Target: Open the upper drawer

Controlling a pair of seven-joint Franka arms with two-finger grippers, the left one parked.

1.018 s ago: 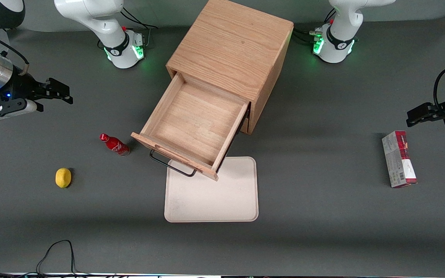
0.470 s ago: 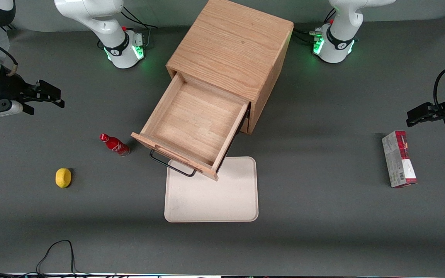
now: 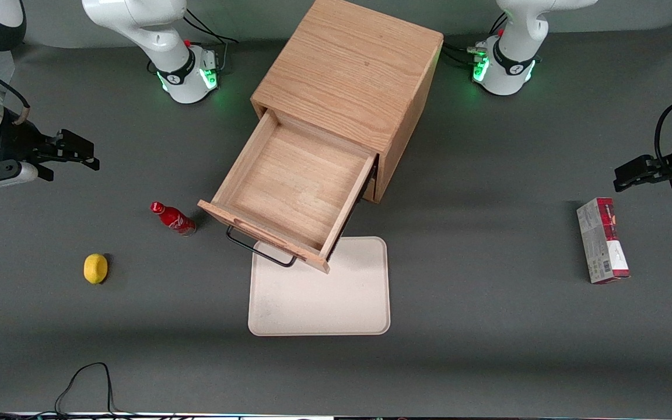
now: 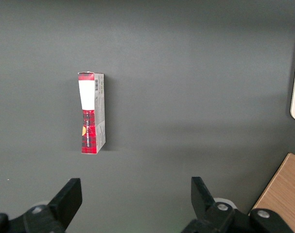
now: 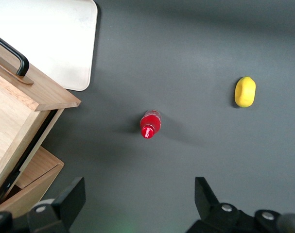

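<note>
The light oak cabinet [image 3: 347,70] stands mid-table with its upper drawer [image 3: 295,186] pulled far out, an empty shallow wooden tray. The drawer's black wire handle [image 3: 257,248] hangs over the edge of a white tray. In the right wrist view the drawer [image 5: 16,111] and its handle [image 5: 11,51] show from above. My gripper [image 3: 82,153] hovers over bare table toward the working arm's end, well away from the drawer. The gripper [image 5: 140,196] is open, with nothing between its black fingers [image 5: 72,196].
A red bottle [image 3: 172,217] stands close beside the drawer front, and a yellow lemon [image 3: 95,268] lies nearer the front camera. The white tray [image 3: 342,291] lies in front of the drawer. A red-and-grey box [image 3: 602,240] lies toward the parked arm's end.
My gripper has drawn farther from the cabinet toward the working arm's end of the table, then settled slightly nearer the front camera. The drawer has stayed pulled out.
</note>
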